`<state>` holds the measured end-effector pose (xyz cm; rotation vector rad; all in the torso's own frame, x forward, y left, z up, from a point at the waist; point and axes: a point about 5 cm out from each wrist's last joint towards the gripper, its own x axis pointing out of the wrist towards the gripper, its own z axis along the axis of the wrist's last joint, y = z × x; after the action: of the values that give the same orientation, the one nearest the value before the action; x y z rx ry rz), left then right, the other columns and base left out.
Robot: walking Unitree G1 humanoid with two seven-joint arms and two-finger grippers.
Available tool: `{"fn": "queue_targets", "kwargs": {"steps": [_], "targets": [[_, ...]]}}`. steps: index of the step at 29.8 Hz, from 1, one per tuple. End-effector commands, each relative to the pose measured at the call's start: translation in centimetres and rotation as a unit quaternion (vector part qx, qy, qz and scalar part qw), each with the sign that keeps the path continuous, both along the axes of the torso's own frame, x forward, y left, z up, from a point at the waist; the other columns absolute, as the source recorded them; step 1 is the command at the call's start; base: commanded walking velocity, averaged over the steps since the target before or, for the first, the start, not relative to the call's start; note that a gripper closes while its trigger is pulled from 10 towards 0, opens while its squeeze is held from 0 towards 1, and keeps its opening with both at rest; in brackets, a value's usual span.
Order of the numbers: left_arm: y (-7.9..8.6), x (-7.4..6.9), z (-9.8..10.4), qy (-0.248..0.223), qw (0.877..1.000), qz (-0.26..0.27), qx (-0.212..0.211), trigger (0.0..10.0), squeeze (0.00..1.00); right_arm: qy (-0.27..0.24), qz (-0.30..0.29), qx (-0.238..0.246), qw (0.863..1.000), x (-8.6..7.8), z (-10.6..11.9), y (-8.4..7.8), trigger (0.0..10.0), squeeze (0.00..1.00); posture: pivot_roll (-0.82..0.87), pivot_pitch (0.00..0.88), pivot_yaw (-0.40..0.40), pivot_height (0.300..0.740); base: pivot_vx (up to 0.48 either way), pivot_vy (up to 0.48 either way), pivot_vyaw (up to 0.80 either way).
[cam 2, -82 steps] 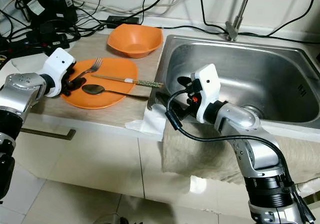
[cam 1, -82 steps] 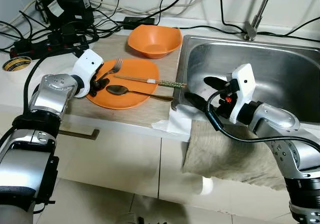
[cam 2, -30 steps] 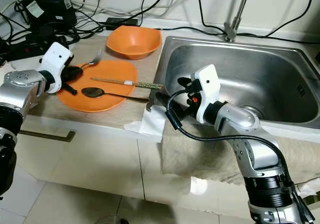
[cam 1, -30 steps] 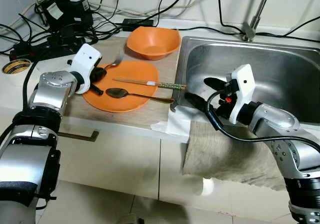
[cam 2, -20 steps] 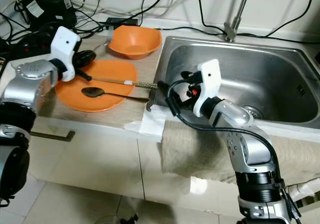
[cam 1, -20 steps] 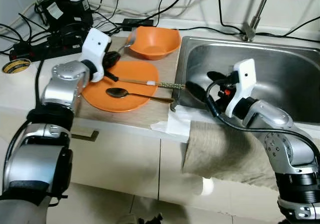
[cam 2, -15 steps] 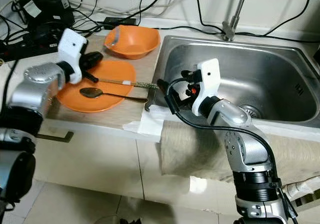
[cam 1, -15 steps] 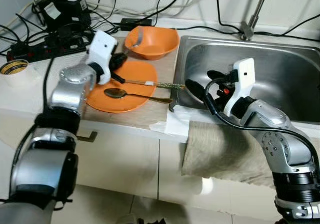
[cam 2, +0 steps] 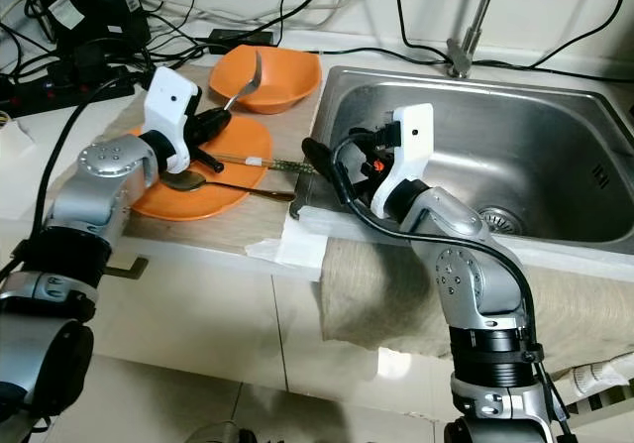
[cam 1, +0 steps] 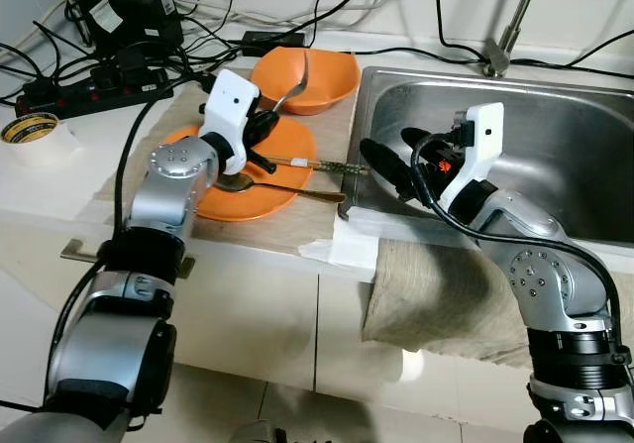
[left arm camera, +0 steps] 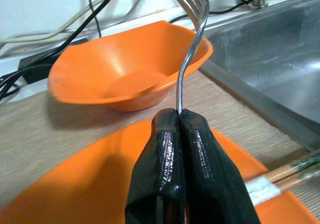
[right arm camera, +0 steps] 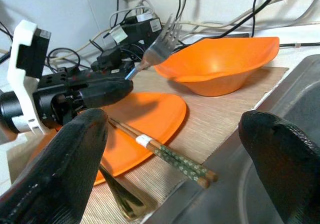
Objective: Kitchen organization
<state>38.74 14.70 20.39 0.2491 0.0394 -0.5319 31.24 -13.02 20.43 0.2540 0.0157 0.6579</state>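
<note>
- The sink (cam 1: 555,156) lies at 3 o'clock; the right tool (cam 1: 401,166), fingers spread wide and holding nothing, hangs at its near rim
- Little looks sorted: the plate (cam 1: 260,170) on the tabletop (cam 1: 297,220) holds chopsticks (cam 1: 317,164) and a spoon (cam 1: 282,189)
- The bowl (cam 1: 317,78) sits at 12 o'clock
- The left tool (left arm camera: 180,129) pinches the fork (left arm camera: 192,43), raised above the plate
- Cables (cam 1: 89,56) crowd 10 o'clock
</note>
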Motion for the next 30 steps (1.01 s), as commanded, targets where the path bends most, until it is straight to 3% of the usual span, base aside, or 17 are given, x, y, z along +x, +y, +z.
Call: {"fn": "queue_targets", "kwargs": {"steps": [1, 13, 21, 30], "targets": [[-0.8, -0.3, 0.8, -0.013, 1.000, -0.016, -0.009, 0.0, 0.00, 0.002, -0.002, 0.015, 1.000, 0.4, 0.5, 0.3, 10.0, 0.00, -0.02, 0.000, 0.028, 0.732, 0.000, 0.000, 0.00], [-2.9, -1.6, 1.7, -0.026, 0.997, -0.070, -0.026, 0.0, 0.00, 0.013, -0.004, 0.028, 1.000, 1.8, -0.1, 2.0, 10.0, 0.00, -0.02, 0.000, 0.030, 0.732, 0.000, 0.000, 0.00], [-3.0, -2.1, 0.6, -0.024, 0.997, -0.070, 0.008, 0.0, 0.00, 0.002, -0.004, 0.040, 0.999, 2.3, 0.7, 2.9, 10.0, 0.00, 0.00, 0.000, 0.024, 0.732, 0.000, 0.000, 0.00], [-3.2, -2.9, 0.2, -0.026, 0.996, -0.083, 0.030, 0.0, 0.00, -0.008, -0.027, 0.051, 0.998, 3.0, 1.5, 2.5, 10.0, 0.00, -0.01, 0.000, 0.024, 0.732, 0.000, 0.000, 0.00]]}}
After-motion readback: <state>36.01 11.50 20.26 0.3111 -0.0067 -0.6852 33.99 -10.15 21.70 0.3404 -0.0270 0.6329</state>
